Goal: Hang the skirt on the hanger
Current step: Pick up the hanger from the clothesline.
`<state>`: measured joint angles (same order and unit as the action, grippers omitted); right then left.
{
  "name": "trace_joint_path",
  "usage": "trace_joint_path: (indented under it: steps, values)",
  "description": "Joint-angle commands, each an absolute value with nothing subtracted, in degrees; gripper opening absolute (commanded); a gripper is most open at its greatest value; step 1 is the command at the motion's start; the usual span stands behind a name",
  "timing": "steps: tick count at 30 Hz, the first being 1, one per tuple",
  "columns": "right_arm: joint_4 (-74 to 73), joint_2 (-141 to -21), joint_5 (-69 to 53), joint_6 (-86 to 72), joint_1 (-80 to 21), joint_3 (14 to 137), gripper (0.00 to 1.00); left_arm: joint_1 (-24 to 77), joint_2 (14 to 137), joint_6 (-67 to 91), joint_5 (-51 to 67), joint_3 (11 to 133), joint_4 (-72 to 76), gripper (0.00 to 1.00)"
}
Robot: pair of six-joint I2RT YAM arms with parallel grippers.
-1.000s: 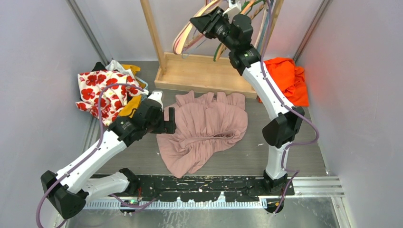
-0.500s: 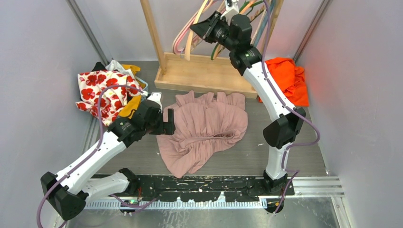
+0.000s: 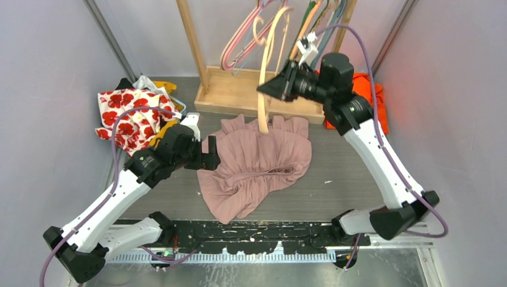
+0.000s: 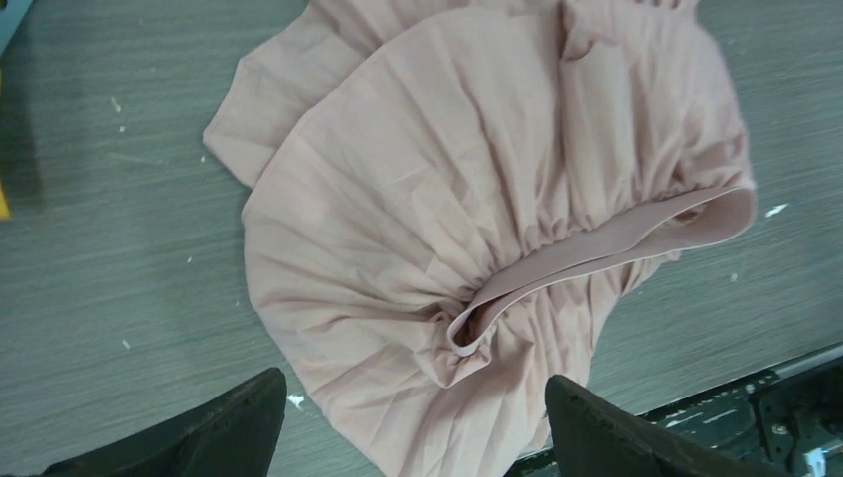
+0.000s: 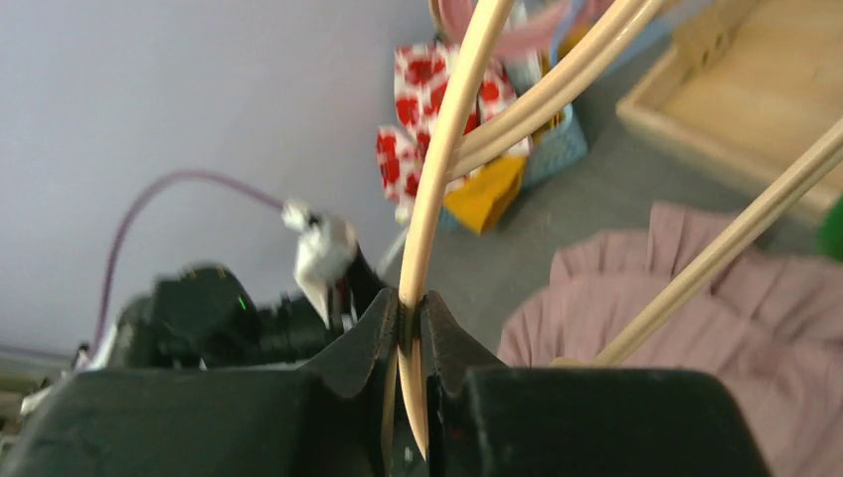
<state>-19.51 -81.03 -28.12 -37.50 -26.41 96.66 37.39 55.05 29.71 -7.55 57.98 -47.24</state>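
Pink pleated skirt (image 3: 257,164) lies crumpled on the grey wood-grain table (image 3: 341,188), elastic waistband (image 4: 596,248) open toward the left gripper (image 3: 209,154), which hovers spread wide beside it, likely ready to lift. Right gripper (image 3: 264,89) pinches a cream curved hanger (image 3: 262,116) above the skirt's far hem, before the wooden rack (image 3: 239,92); pale walls enclose everything.

The left arm (image 3: 113,200) and right arm (image 3: 376,155) have white links, black joints, and 1 purple cable (image 5: 179,176) each.
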Motion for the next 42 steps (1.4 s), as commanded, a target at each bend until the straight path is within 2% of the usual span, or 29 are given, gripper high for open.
trace_joint_path:
  steps: [1,7,11,15,19,22,32,42]
  values:
    - [-30.48,-73.59,-36.99,-31.20,-26.54,86.99,0.02,37.13,53.01,28.01,-4.41,62.42,-48.56,0.99]
    - [-41.46,-63.00,-41.51,-26.50,-26.63,74.47,0.01,37.09,54.04,27.16,1.02,64.98,-46.38,1.00]
    - [-43.22,-59.07,-42.60,-26.63,-27.91,66.54,0.01,37.08,54.58,28.59,6.61,66.31,-43.78,0.99]
    - [-47.25,-58.61,-34.51,-24.75,-34.78,62.93,0.01,37.09,55.30,31.03,8.25,67.99,-44.20,0.99]
    - [-48.27,-59.72,-22.95,-24.84,-45.39,61.82,0.01,37.15,56.67,32.13,8.52,69.62,-46.65,0.99]
    - [-48.50,-60.79,-17.13,-25.51,-49.77,61.76,0.01,37.13,56.56,33.45,9.98,68.66,-46.41,1.00]
    - [-46.99,-63.30,-10.26,-24.76,-54.39,63.28,0.01,38.34,54.57,38.54,15.35,59.71,-42.81,0.99]
    - [-44.99,-65.62,-7.97,-23.67,-57.97,64.95,0.01,38.95,57.26,46.42,15.14,54.24,-30.90,0.99]
